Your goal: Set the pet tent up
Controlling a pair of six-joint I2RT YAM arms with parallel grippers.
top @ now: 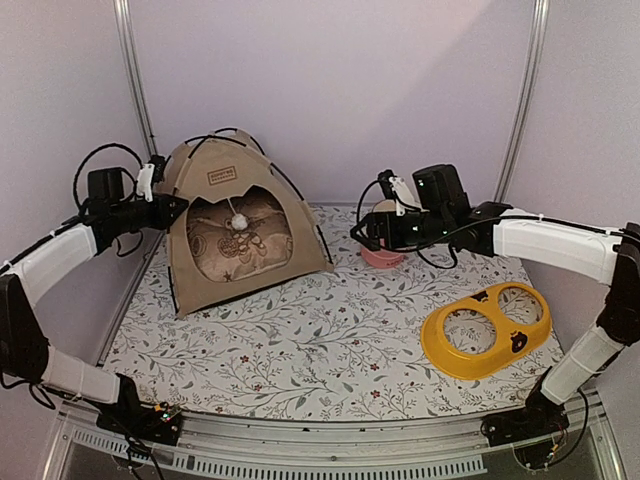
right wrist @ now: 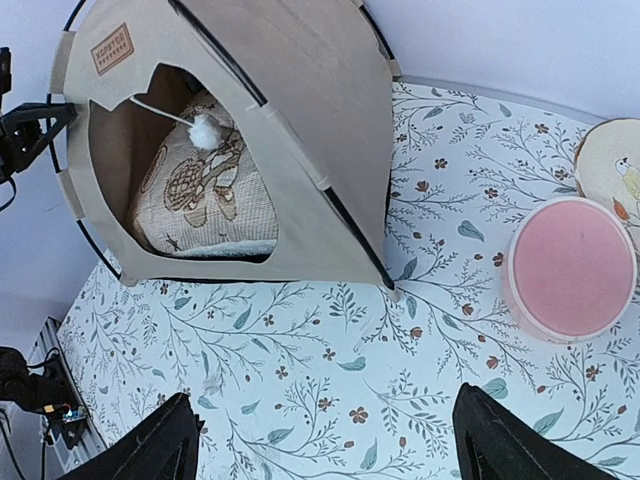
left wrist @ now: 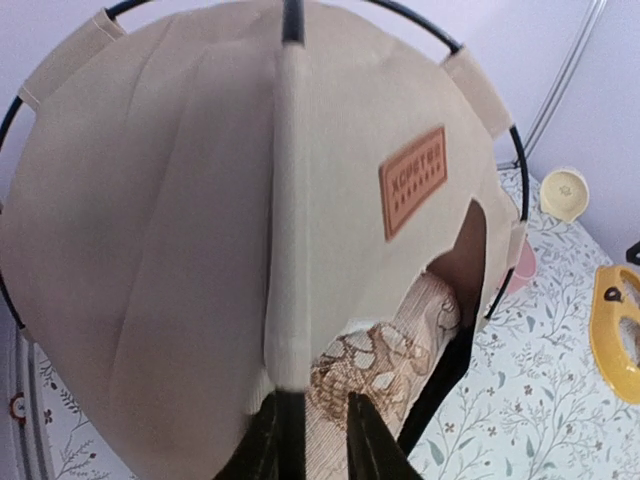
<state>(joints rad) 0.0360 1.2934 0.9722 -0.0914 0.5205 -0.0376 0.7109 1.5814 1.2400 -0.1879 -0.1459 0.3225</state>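
The tan pet tent stands upright at the back left of the floral mat, its black poles arched over it. Its brown label is above the front opening, where the white pom-pom hangs. A beige patterned pillow lies inside. My left gripper is at the tent's left front edge; in the left wrist view its fingers stand narrowly apart around the pole below the fabric sleeve. My right gripper is open and empty above the mat, right of the tent.
A pink bowl sits on the mat under my right arm, with a cream dish beside it. A yellow double-bowl holder lies at the front right. Pale walls and metal posts enclose the back.
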